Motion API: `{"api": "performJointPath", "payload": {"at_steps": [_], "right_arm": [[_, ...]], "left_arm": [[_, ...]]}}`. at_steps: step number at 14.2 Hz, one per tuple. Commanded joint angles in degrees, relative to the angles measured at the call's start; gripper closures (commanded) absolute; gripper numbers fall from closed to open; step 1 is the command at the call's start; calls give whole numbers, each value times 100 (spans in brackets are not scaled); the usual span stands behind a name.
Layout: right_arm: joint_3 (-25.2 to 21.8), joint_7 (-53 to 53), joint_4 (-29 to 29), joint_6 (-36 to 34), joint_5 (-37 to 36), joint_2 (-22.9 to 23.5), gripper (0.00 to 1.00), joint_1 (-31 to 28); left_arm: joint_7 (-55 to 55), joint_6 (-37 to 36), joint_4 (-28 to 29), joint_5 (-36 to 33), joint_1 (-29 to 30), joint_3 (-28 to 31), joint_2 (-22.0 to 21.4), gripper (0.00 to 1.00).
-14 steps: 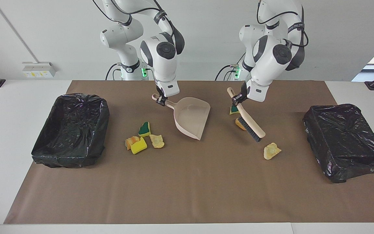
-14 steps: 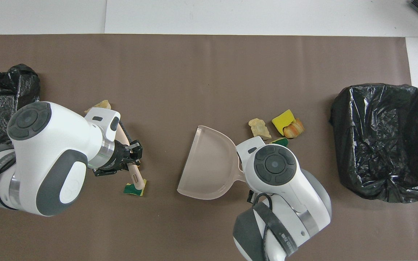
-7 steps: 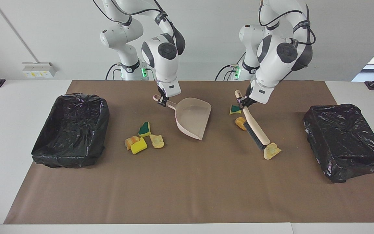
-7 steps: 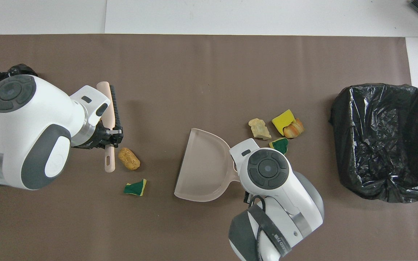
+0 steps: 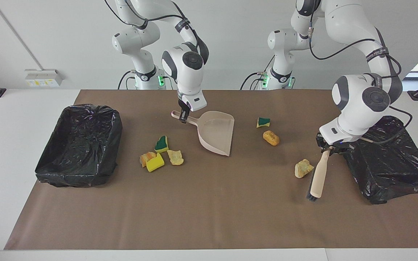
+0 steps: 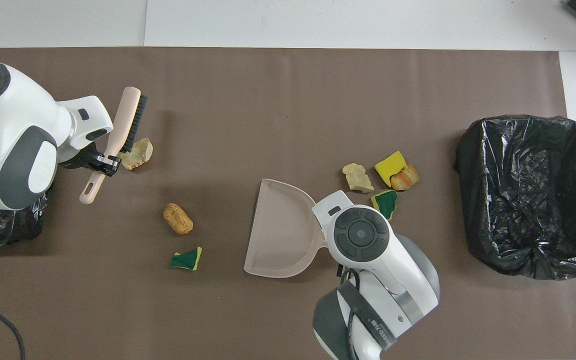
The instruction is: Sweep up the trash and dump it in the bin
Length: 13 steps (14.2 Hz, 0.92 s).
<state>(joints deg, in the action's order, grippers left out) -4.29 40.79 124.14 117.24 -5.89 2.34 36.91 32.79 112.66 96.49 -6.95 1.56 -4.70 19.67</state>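
Observation:
My right gripper (image 5: 182, 116) is shut on the handle of the beige dustpan (image 5: 216, 132), which is tilted with its wide mouth toward the left arm's end (image 6: 280, 230). My left gripper (image 5: 328, 148) is shut on the handle of the brush (image 5: 319, 177), whose black bristles (image 6: 135, 122) face a pale trash lump (image 5: 303, 168) close beside it. A tan lump (image 5: 271, 137) and a green sponge bit (image 5: 263, 122) lie between dustpan and brush. Several more trash chunks (image 5: 160, 156) (image 6: 383, 180) cluster on the dustpan's other flank, toward the right arm's end.
A black-lined bin (image 5: 78, 145) stands at the right arm's end of the brown mat and shows in the overhead view (image 6: 525, 192). A second black-lined bin (image 5: 386, 159) stands at the left arm's end, right beside the left gripper.
The left gripper has carried the brush from over the tan lump toward the left arm's end, past the pale lump, and turned it. The dustpan has shifted only slightly.

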Motion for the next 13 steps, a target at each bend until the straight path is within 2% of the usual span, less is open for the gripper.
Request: {"api": "performJointPath", "payload": {"at_steps": [1, 4, 9, 13], "right_arm": [[42, 105, -82, -342, 122, -23, 100, 0], [78, -79, -118, -439, 404, -15, 100, 53], [78, 122, -91, -264, 422, -6, 100, 1], [78, 140, -47, -8, 500, 38, 100, -8]], "left_arm": [[805, 274, -140, -149, 64, -75, 169, 100], [1535, 292, 79, -140, 73, -75, 81, 100], [1608, 143, 826, -140, -120, -83, -349, 100], [1372, -585, 1187, -113, -471, -101, -657, 100]]}}
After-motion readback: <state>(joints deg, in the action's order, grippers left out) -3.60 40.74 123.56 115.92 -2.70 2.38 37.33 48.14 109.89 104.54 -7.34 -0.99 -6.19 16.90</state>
